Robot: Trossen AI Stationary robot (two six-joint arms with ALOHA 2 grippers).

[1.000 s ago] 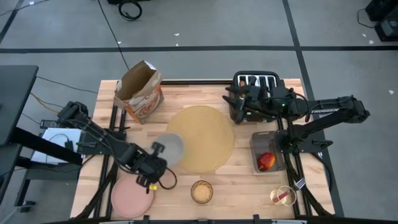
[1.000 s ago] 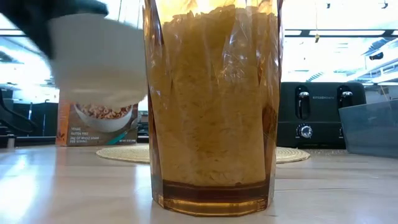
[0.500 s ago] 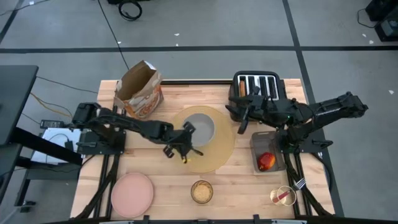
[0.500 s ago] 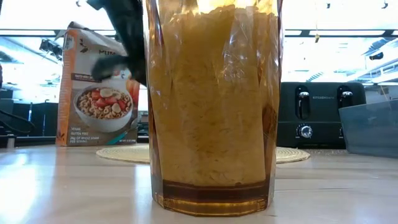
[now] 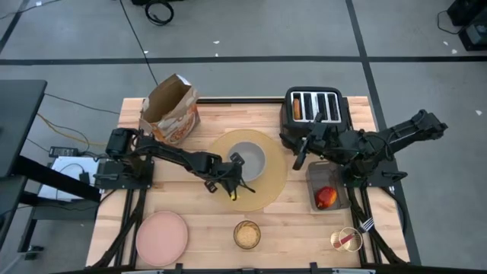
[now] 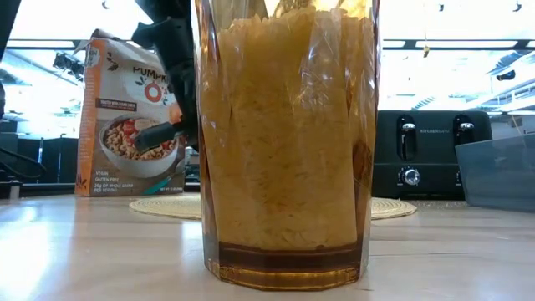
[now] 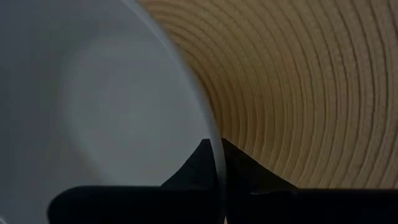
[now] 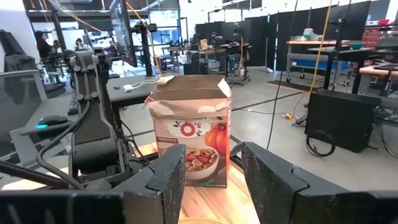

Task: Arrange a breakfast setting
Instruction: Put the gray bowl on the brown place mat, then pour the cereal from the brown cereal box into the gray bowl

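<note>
1 grey bowl [image 5: 247, 158]: on tan placemat [image 5: 268, 186], mid surface [image 5: 304, 221]; rim pinched by left gripper [image 5: 233, 172].
1 pink plate [image 5: 161, 237]: near-left corner.
1 amber glass [image 5: 246, 234]: near edge, blocks most of low view.
1 apple [image 5: 326, 197]: in grey bin [image 5: 316, 173], right.
1 fork [image 5: 351, 240]: near-right.
1 toaster [image 5: 316, 107], 1 cereal box [image 5: 170, 111]: far side.
Right gripper [image 5: 299, 151]: fingers spread, empty, betw. toaster & placemat.

one bowl [image 5: 247, 158], one plate [image 5: 161, 237] (pink), one toaster [image 5: 316, 109]
</note>
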